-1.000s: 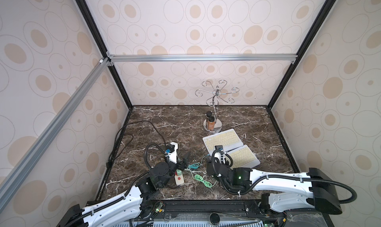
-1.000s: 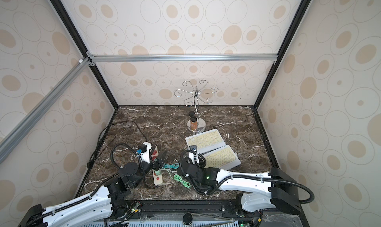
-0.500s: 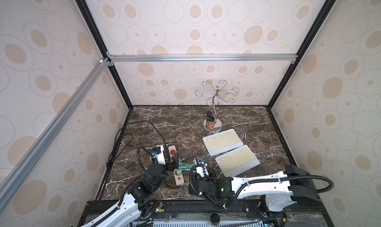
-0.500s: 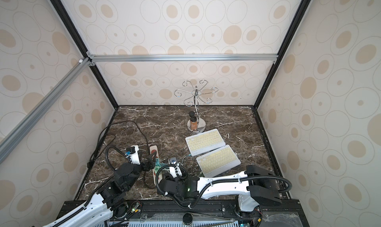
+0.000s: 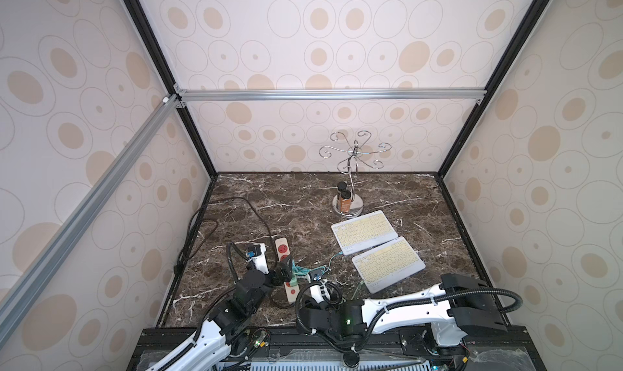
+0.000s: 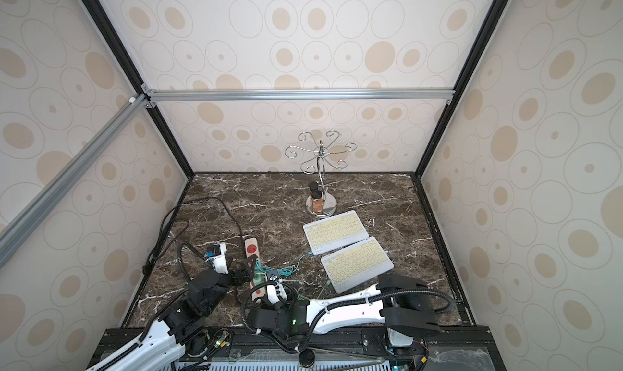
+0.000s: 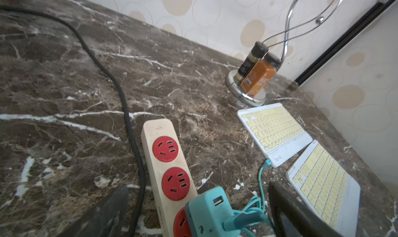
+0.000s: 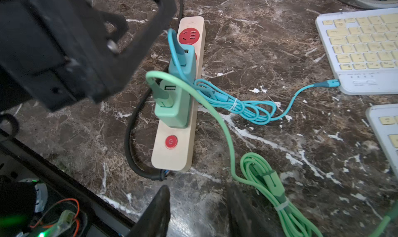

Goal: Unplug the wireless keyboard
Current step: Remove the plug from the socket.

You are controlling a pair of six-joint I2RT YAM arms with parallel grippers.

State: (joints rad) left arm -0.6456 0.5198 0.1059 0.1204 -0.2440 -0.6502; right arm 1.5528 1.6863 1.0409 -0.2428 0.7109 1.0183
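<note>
Two white keyboards with yellow keys lie side by side, the far keyboard (image 5: 363,231) and the near keyboard (image 5: 387,264). A blue cable (image 8: 237,105) runs from a blue charger (image 7: 209,212) on the beige power strip (image 5: 282,251) to a blue plug (image 8: 327,83) seated in the far keyboard's corner. A green charger (image 8: 172,104) sits beside the blue one, and its green cable (image 8: 258,171) lies coiled on the table. My left gripper (image 7: 198,214) is open wide, its fingers on either side of the blue charger and apart from it. My right gripper (image 8: 198,212) is open over bare marble near the strip's switch end.
A chrome stand (image 5: 350,170) with two spice bottles (image 5: 344,199) stands behind the keyboards. A thick black cord (image 5: 236,204) loops from the strip along the left wall. Patterned walls close in three sides. My left arm's black body (image 8: 64,42) hangs close over the strip.
My right arm has swung left from the keyboards toward the power strip and the front edge. The left gripper has opened wider and shifted slightly left. The right jaws have narrowed somewhat.
</note>
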